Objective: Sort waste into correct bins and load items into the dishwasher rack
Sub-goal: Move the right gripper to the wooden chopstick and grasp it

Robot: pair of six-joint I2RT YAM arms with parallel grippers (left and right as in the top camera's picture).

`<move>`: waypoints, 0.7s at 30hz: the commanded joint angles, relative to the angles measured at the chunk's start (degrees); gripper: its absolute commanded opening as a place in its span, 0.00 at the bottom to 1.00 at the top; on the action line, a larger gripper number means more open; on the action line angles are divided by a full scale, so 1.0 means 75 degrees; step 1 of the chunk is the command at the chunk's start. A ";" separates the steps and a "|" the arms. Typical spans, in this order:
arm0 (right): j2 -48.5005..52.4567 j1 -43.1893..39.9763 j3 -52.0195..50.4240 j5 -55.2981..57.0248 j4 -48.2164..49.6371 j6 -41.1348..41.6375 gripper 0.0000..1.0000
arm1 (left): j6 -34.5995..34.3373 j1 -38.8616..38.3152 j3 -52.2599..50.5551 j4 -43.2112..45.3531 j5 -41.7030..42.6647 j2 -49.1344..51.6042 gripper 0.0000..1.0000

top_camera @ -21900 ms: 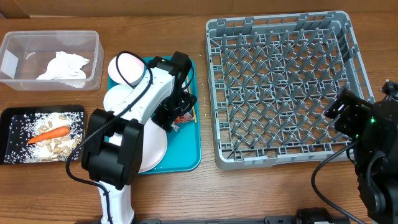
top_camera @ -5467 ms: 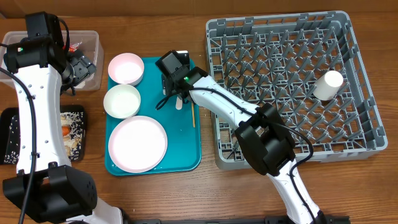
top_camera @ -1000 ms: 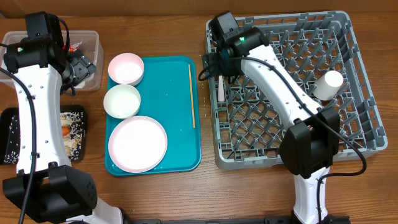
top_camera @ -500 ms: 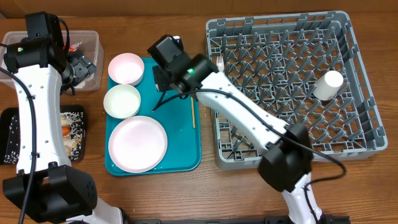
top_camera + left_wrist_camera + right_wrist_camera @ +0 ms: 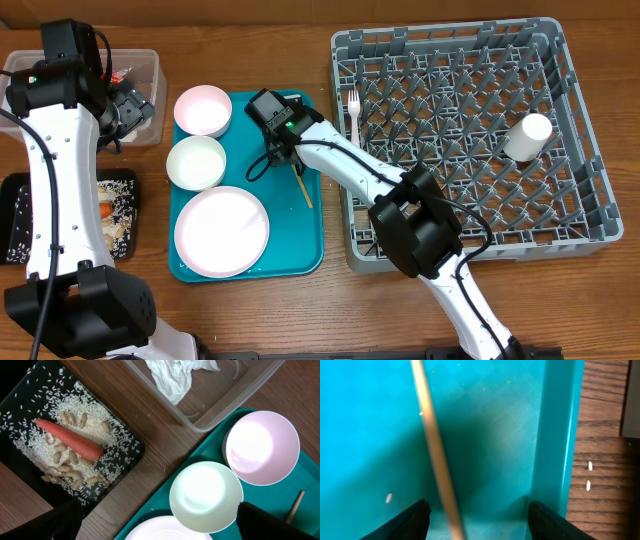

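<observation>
Where right fingers (image 5: 407, 525) gape, wooden stick (image 5: 434, 447) lies between.

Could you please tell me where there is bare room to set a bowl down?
In the rack, the middle and near half, between fork and cup, are bare. The tray is crowded: pink bowl, white bowl, plate, stick and right tool.

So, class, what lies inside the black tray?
A carrot on rice and beige scraps. The left arm hides part of the tray overhead; one corner falls outside the wrist view.
</observation>
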 commanded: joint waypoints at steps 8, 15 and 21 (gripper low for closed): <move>0.0012 0.0023 -0.0061 -0.0233 -0.0093 0.0108 0.64 | -0.0128 0.0012 0.0073 0.0009 0.0029 -0.0003 1.00; 0.0029 0.0245 -0.0527 -0.0402 0.0038 0.0090 0.45 | -0.0125 0.0012 0.0073 0.0009 0.0029 -0.0003 1.00; 0.0029 0.0338 -0.0842 -0.0513 0.0210 0.0090 0.17 | -0.0125 0.0012 0.0073 0.0009 0.0029 -0.0003 1.00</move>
